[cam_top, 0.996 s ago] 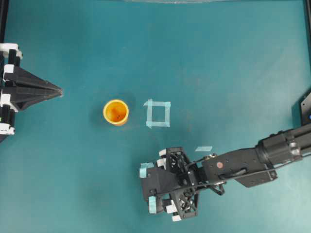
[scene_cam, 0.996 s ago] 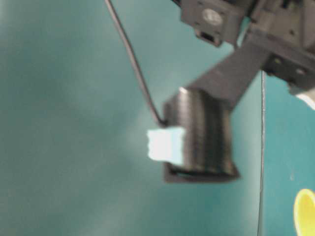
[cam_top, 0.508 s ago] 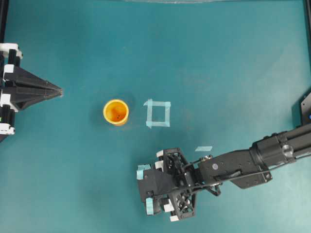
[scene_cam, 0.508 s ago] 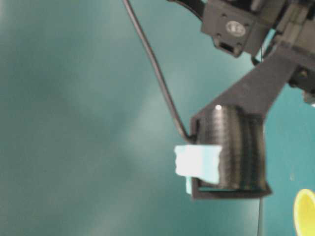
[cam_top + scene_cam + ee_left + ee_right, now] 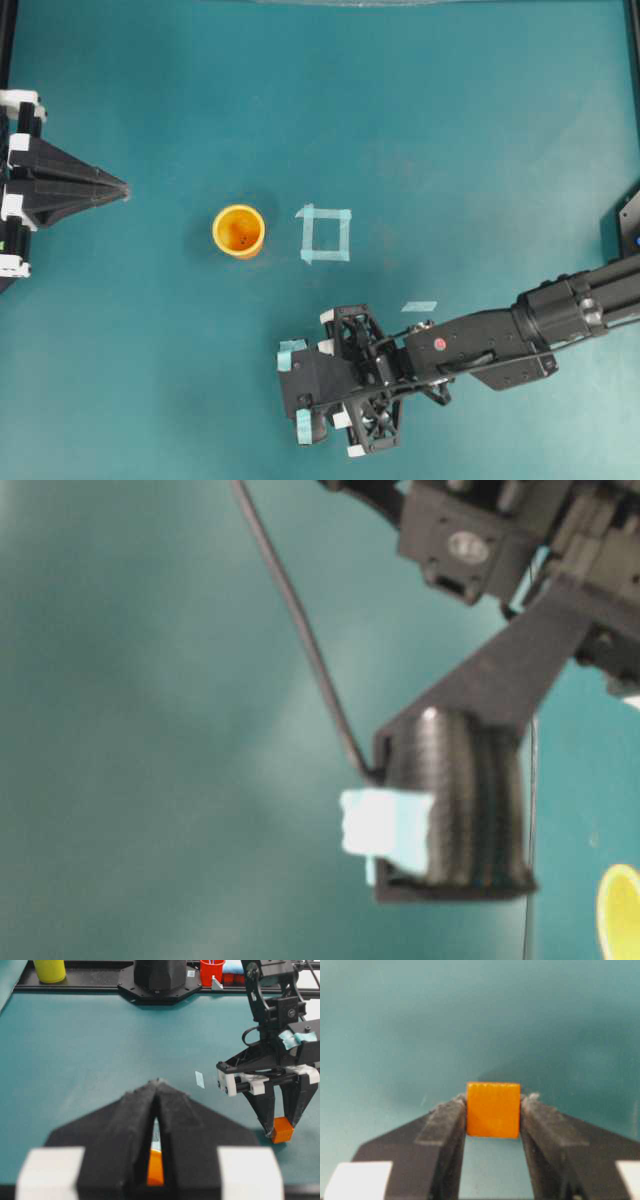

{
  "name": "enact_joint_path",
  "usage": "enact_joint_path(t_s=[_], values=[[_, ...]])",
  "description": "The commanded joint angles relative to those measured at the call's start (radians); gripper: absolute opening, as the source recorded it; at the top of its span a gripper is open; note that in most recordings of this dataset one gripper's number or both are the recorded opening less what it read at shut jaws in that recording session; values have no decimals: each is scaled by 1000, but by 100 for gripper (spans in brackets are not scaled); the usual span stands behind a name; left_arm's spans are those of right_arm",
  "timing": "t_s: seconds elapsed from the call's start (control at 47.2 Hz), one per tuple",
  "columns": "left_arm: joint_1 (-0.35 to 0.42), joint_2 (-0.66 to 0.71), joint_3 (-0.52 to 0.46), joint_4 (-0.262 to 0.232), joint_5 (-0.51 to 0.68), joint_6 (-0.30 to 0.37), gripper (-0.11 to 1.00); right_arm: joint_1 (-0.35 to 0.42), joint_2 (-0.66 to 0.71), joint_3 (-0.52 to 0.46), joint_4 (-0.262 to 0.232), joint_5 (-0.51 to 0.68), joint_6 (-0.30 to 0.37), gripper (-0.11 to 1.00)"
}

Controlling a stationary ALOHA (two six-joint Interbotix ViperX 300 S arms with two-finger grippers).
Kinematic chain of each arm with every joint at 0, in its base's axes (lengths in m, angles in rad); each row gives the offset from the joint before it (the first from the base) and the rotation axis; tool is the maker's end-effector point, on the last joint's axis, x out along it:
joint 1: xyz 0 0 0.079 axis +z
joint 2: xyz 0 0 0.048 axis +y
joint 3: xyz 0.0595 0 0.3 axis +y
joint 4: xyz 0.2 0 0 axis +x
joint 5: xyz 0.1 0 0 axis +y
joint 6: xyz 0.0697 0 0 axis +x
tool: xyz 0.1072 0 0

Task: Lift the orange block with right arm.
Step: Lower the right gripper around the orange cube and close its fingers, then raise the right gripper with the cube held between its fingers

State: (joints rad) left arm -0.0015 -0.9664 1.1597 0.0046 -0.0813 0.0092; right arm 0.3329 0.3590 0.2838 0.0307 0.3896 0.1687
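While on the table, the orange block (image 5: 493, 1109) sits between touching fingers (image 5: 445, 1122).

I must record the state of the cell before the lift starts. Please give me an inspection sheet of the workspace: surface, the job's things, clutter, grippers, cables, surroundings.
Surface: teal table, with a tape square and a loose tape strip.
Job's things: orange block sits between the right gripper's fingertips, both against its sides; in the left wrist view it looks low at the table, whether it has left the table cannot be told.
Clutter: orange cup, upright, left of the tape square.
Grippers: right gripper shut on the block; left gripper shut, parked at the left edge.
Cables: black cable running along the right arm.
Surroundings: yellow container and red container beyond the far edge.
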Motion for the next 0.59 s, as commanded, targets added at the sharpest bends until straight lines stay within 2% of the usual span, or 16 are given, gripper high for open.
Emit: enact_joint_path(t_s=[0.0,0.212,0.572], values=[[0,8,-26,3,2,2,0,-3,-40,-32,-2,25,3,42],[0,8,-26,3,9,2,0,-3,-60,-72,-3,91,3,42],[-2,8,-26,2,11,2,0,-3,-100,-167,-40,212,3,42]])
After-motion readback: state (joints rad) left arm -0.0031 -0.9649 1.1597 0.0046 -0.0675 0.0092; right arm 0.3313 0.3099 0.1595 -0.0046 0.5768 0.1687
